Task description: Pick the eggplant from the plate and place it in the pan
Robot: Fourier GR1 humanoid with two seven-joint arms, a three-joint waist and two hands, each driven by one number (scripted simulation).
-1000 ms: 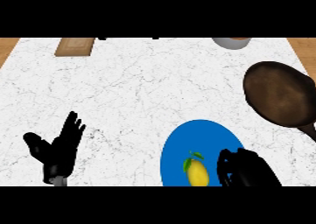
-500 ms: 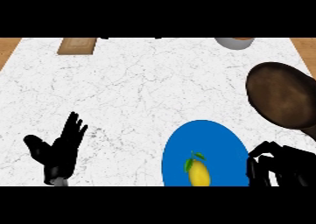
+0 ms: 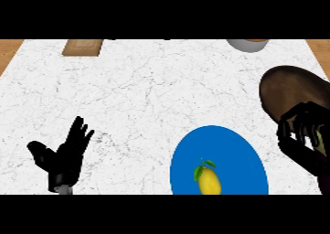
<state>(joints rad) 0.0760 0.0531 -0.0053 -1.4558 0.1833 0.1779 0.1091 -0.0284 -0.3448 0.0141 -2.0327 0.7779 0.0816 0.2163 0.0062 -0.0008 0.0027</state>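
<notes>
Fingers [image 3: 297,115] of the right hand [image 3: 299,147] curled round the eggplant [image 3: 327,176], over the pan [image 3: 289,87] near rim.

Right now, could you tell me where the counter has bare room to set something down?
The widest bare patch is the counter's middle, between the wooden board, the pan, the blue plate and the left robot hand. The right side is crowded: the right robot hand, curled round the eggplant, hangs at the pan's near rim.

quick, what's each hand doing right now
Left hand: open, holding nothing, resting at lower left.
Right hand: curled shut on the eggplant, mostly hidden, over the near rim of the pan.
</notes>
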